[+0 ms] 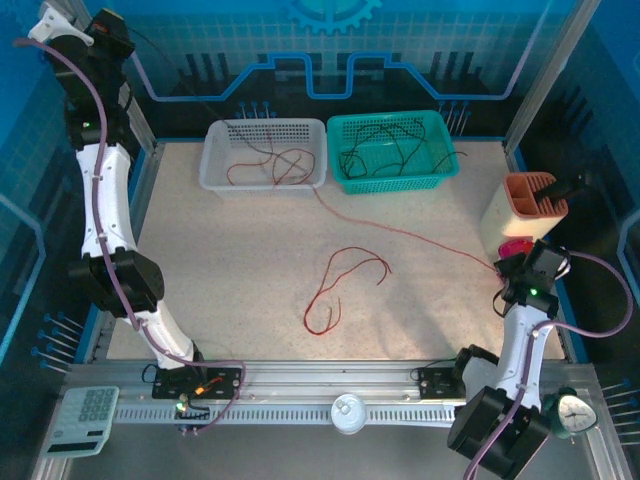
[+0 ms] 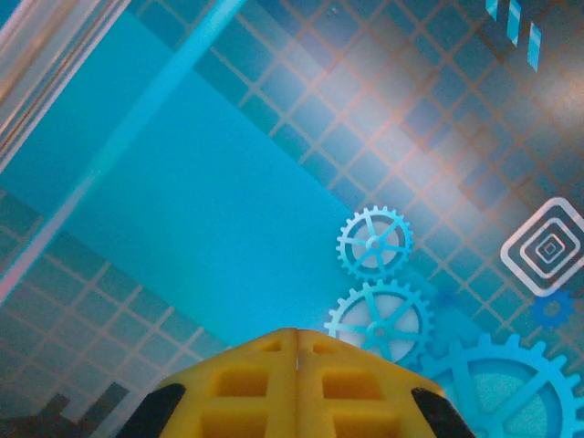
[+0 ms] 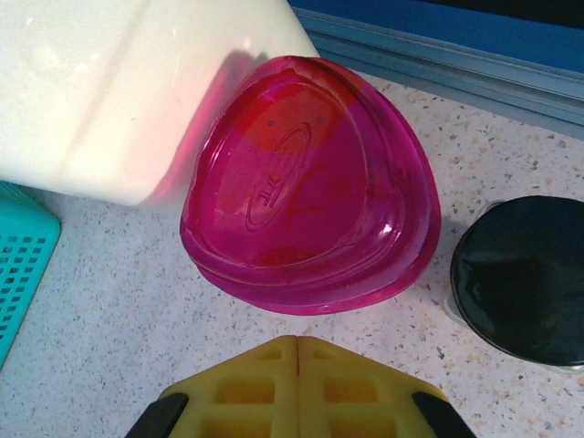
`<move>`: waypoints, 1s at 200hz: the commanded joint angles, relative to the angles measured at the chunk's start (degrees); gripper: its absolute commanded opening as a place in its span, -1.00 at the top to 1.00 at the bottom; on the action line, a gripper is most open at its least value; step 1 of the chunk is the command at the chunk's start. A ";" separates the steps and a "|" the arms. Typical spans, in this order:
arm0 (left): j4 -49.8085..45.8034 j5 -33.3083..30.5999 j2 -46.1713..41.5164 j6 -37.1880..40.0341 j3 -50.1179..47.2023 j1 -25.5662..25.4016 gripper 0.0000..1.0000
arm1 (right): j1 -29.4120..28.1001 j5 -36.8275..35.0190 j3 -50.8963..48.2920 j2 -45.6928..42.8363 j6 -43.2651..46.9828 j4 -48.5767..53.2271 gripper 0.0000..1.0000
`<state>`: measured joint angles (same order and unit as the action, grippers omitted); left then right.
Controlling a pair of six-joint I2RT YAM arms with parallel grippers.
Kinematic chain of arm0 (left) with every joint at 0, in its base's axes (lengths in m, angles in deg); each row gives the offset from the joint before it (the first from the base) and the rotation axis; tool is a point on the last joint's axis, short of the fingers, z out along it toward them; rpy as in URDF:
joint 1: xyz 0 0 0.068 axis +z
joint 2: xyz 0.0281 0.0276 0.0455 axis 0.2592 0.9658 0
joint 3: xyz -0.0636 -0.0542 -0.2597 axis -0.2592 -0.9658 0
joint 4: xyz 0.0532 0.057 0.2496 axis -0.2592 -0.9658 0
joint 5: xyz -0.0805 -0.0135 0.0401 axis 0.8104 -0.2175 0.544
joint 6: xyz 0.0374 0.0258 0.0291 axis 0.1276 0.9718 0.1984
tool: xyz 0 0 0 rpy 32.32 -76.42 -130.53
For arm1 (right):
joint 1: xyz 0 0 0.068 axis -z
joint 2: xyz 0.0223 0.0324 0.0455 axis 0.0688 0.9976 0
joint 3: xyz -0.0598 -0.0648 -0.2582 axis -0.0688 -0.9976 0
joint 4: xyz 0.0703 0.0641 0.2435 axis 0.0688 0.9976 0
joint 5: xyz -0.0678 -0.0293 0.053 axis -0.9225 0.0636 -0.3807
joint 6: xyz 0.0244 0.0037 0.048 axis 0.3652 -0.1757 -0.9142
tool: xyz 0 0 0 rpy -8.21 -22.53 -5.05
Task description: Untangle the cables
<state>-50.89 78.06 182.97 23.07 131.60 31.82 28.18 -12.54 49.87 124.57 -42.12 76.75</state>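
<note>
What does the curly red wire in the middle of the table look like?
The red wire is very thin and bendy, like string. It lies flat on the speckled table, curled into a loose, crooked loop, right in the middle. Nothing else touches it. A longer red wire passes behind it, apart from it.

Just ahead of the right tool (image 3: 298, 339) a pink dish (image 3: 310, 182) blocks the way, with a white container (image 3: 119, 82) beyond it to the left and a black lid (image 3: 520, 278) ahead to the right. Bare worktop (image 3: 109, 356) lies left of the tool, up to a teal basket (image 3: 23, 265).
</note>
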 commanded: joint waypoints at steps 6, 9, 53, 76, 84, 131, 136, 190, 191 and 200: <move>2.57 -3.02 0.11 -0.99 2.35 0.87 1.00 | 1.63 0.05 -0.48 -0.07 -0.67 0.11 1.00; 2.60 -2.98 0.29 -1.18 2.65 0.88 1.00 | 1.68 0.05 -0.39 -0.10 -0.72 0.15 1.00; 3.76 0.18 1.34 -3.16 4.82 0.55 1.00 | 1.82 3.60 -0.35 0.46 -0.69 -1.37 1.00; 8.28 7.19 1.00 -7.04 4.79 -1.20 1.00 | 0.63 12.10 0.81 -0.43 -0.44 -3.96 1.00; 9.51 10.04 1.19 -8.62 5.65 -2.30 1.00 | -0.56 14.10 1.37 -1.19 -0.69 -4.73 1.00; 11.02 18.62 0.84 -8.80 10.95 -12.89 1.00 | -11.65 16.34 7.64 -5.74 -1.56 -4.95 1.00; 10.54 18.95 1.13 -8.50 11.82 -14.00 1.00 | -13.07 15.81 8.29 -6.06 -1.46 -4.71 1.00; 9.05 20.10 7.32 -7.48 21.99 -24.74 1.00 | -25.63 9.55 12.12 -7.01 1.70 -3.80 1.00; 8.99 20.04 7.51 -7.40 22.36 -24.99 1.00 | -25.75 9.58 12.12 -6.96 1.79 -3.84 1.00; 9.06 19.51 9.49 -6.88 24.59 -26.77 1.00 | -26.83 9.53 12.12 -6.51 2.11 -4.41 1.00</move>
<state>-42.52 96.37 187.43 14.52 151.33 8.69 4.22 -0.80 60.78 117.64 -42.03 73.03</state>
